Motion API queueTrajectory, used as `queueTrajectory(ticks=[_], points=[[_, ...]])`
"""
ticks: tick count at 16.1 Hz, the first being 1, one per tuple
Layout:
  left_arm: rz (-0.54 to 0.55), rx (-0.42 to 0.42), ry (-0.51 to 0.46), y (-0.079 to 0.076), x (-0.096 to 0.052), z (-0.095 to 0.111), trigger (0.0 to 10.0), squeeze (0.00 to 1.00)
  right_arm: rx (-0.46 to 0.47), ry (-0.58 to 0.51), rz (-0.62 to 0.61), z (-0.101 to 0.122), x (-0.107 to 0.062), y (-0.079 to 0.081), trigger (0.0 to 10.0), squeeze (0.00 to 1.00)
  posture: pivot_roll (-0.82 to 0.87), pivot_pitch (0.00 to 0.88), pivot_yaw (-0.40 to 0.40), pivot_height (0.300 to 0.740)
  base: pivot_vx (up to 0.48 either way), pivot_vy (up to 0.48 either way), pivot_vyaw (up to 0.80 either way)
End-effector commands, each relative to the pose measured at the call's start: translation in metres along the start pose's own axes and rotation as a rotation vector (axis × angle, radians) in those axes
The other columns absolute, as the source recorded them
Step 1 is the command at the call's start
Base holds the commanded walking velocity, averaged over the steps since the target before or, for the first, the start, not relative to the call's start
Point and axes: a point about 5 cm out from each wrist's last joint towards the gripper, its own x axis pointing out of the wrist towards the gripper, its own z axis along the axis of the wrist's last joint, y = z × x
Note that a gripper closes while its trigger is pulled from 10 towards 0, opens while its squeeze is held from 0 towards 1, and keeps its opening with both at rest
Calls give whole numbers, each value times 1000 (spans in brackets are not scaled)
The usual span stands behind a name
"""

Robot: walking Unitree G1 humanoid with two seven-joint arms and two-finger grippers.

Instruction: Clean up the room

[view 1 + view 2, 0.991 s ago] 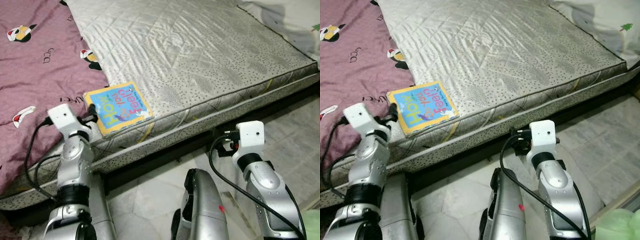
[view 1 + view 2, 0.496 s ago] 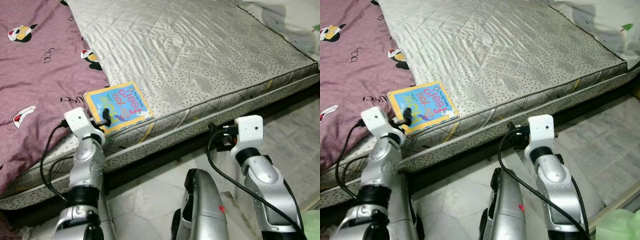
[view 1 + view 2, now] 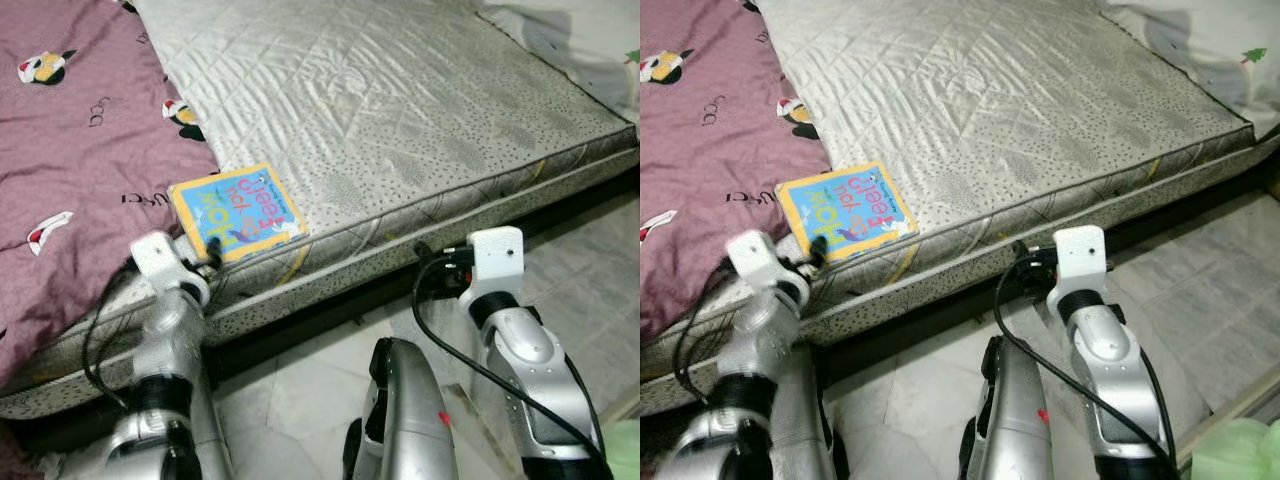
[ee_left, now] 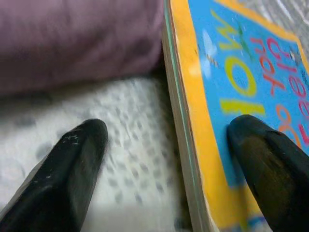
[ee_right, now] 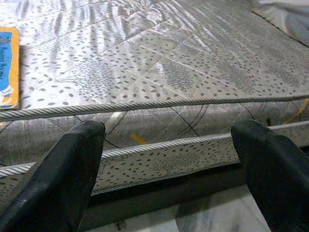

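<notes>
Left wrist view: left gripper (image 4: 164,145) fingers spread astride book (image 4: 241,82) edge, title cropped; right gripper (image 5: 174,159) fingers spread, mattress (image 5: 159,72) ahead.

Book (image 3: 236,212) lies on mattress (image 3: 400,110), right of blanket (image 3: 70,130).

A grey quilted mattress (image 3: 400,110) lies on a dark bed frame (image 3: 330,310). A purple blanket (image 3: 70,150) with penguin prints covers its left part. The floor (image 3: 290,400) has pale tiles.

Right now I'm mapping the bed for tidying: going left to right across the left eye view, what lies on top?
Purple blanket → picture book → bare quilted mattress → white pillow.
</notes>
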Motion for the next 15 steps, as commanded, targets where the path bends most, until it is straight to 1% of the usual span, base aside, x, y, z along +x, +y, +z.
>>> queueTrajectory(ticks=[1,2,3,4,5,6,7,8,9,10,12,15], points=[[5,-19,21,3,2,-2,10000,0,-14,-2,-6,1,-5,-6,10000,0,-136,132,-91,494,0,0,0],[-3,-36,26,1,8,3,10000,0,-49,-8,19,2,-8,-6,10000,0,-142,132,-97,494,0,0,0],[-15,-43,23,-2,10,6,10000,0,-64,-8,27,1,-10,-7,10000,0,-147,130,-100,494,0,0,0],[-46,-53,50,-9,14,5,10000,0,-65,-8,23,2,-11,-8,10000,0,-153,127,-104,494,0,0,0],[-82,-47,91,-16,16,1,10000,0,-64,-12,21,4,-10,-8,10000,0,-156,126,-105,494,0,0,0],[-101,-43,115,-20,17,-2,10000,0,-65,-16,21,5,-9,-8,10000,0,-156,126,-105,494,0,0,0],[-166,-30,198,-30,17,-13,10000,0,-71,-31,31,9,-8,-6,10000,0,-163,122,-107,494,0,0,0],[-198,-55,245,-36,15,-21,10000,0,-85,-47,43,12,-6,-3,10000,0,-164,121,-108,494,0,0,0],[-211,-60,259,-38,14,-23,10000,0,-89,-49,46,13,-6,-3,10000,0,-166,121,-107,494,0,0,0],[-232,-85,255,-40,14,-24,0,0,-90,-49,45,13,-6,-4,10000,0,-166,120,-107,494,0,0,0],[-225,-76,263,-38,14,-26,0,0,-94,-50,40,13,-6,-6,10000,0,-169,117,-105,494,0,0,0],[-211,-98,244,-30,16,-22,0,0,-97,-65,25,16,-1,-7,10000,0,-162,105,-95,494,0,0,0]])
